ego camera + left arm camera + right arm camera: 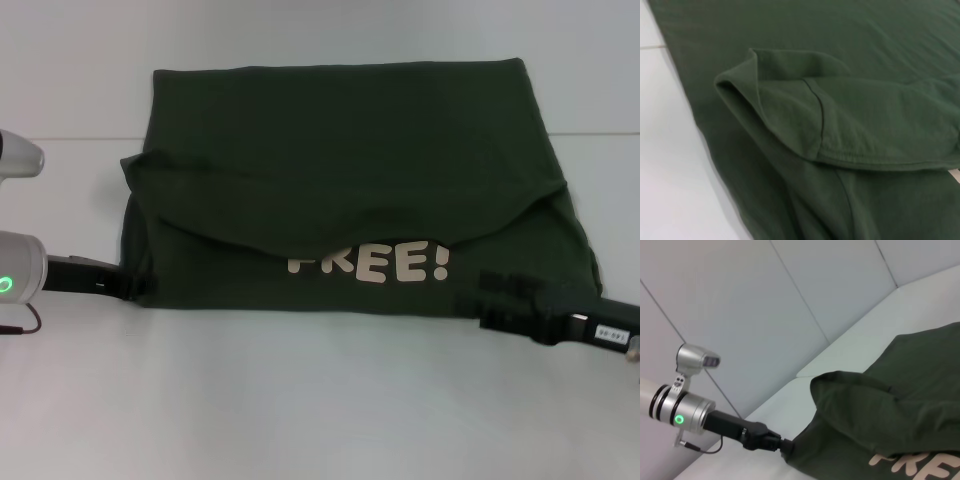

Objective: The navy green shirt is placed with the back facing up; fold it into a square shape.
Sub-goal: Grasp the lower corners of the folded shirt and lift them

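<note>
The big dark olive-green cotton T-shirt lies half-folded on the white worktop. Left hand and right hand sit at its near corners, the left apparently clenched on cloth, the right open above it. Uneven pulling could skew the fold.

The shirt has cream block letters reading "FREE!" on it, with the F half covered by a folded flap. The right wrist view only catches "FRE". There's a small white label on the right arm, unreadable.
</note>
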### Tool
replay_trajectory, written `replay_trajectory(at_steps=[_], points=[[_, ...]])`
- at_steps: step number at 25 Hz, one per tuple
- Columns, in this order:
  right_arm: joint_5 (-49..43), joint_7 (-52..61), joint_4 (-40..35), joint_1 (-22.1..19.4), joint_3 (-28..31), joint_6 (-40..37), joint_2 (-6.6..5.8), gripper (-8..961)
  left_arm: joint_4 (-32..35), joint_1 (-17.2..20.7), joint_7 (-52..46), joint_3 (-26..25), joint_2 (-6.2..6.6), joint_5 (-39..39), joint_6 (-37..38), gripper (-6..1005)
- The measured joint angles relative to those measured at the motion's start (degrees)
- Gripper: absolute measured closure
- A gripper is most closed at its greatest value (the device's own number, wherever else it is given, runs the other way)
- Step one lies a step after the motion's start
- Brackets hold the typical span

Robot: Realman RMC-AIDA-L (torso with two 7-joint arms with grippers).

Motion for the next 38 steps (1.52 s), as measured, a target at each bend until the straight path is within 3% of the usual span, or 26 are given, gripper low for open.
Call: replay_trajectory(at_steps=[3,6,11,15,19,26,38], points=[[-0.5,6.6,-5.4,-0.7,-0.2,-0.5,-0.20,27,0.1,0.0,0.0,0.1,0.00,0.0,0.0,998],[-5.1,20.8,-16.3,-1.1,-0.3,-1.8,-0.85,29,0.2,0.0,-0.1,-0.1,0.12,0.0,0.2,998],[-23.9,52.4,-33.8,2.4,-0.2,-6.1,-3.16,33,0.3,-0.3,-0.1,-0.2,0.46,0.0,0.7,998],[-39.4,63.5,-39.0,7.8,1.4,-10.1,-4.25,35,0.3,-0.5,-0.1,0.0,0.57,0.1,0.9,998],[-48.7,64.5,-38.1,11.1,1.6,-8.4,-3.26,38,0.3,-0.6,-0.1,0.0,0.63,0.1,1.3,998],[-48.9,63.3,-26.7,12.7,-0.6,-0.2,-3.16,56,0.3,-0.6,-0.1,0.0,0.71,0.1,1.4,998],[-47.0,61.4,-20.3,14.6,-1.4,6.0,-2.77,87,0.3,-0.7,-0.2,0.1,0.62,0.0,1.4,999]])
